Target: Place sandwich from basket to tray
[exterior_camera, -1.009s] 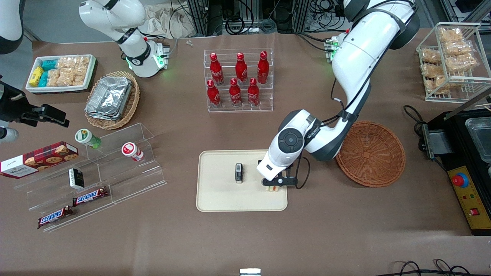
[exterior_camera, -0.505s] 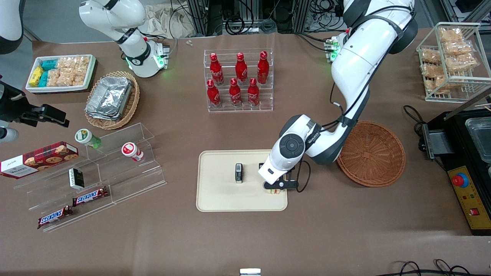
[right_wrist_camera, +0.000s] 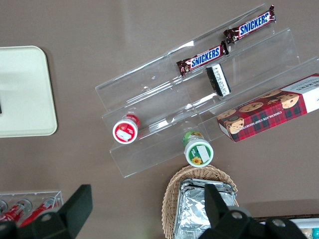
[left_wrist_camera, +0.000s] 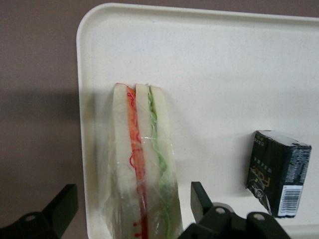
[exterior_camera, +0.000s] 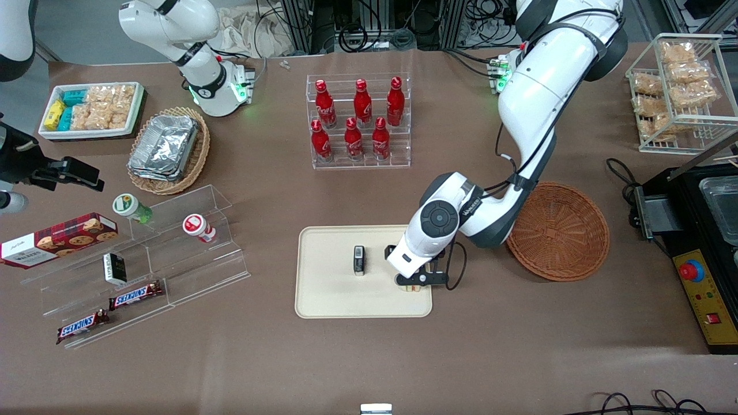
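Left arm's gripper (exterior_camera: 416, 279) low over the tray (exterior_camera: 328, 291), at the tray's end toward the working arm and about midway between its near and far edges. Fingers (left_wrist_camera: 62, 205) spread wide, one to each side of the sandwich (left_wrist_camera: 142, 164), with a clear gap on both sides: released, grasping nothing.

Sandwich upright on the tray floor, out of the basket (exterior_camera: 558, 230), close along the tray's rounded rim. Wrapped in clear film; pale bread slices with an orange-red layer and a green layer between them, seen edge-on from the wrist camera. From the front, only a small part of the sandwich (exterior_camera: 410, 287) in sight under the gripper.

Small black packet (exterior_camera: 359, 260) also on the tray, near its middle, apart from the sandwich and toward the parked arm's end from it; barcode on one end in the wrist view (left_wrist_camera: 276, 172).

Reddish-brown wicker basket on the brown table, just beside the tray toward the working arm's end, its rim partly covered by the arm's elbow.

Clear rack of red bottles (exterior_camera: 358, 121) farther from the front camera than the tray, well apart from it
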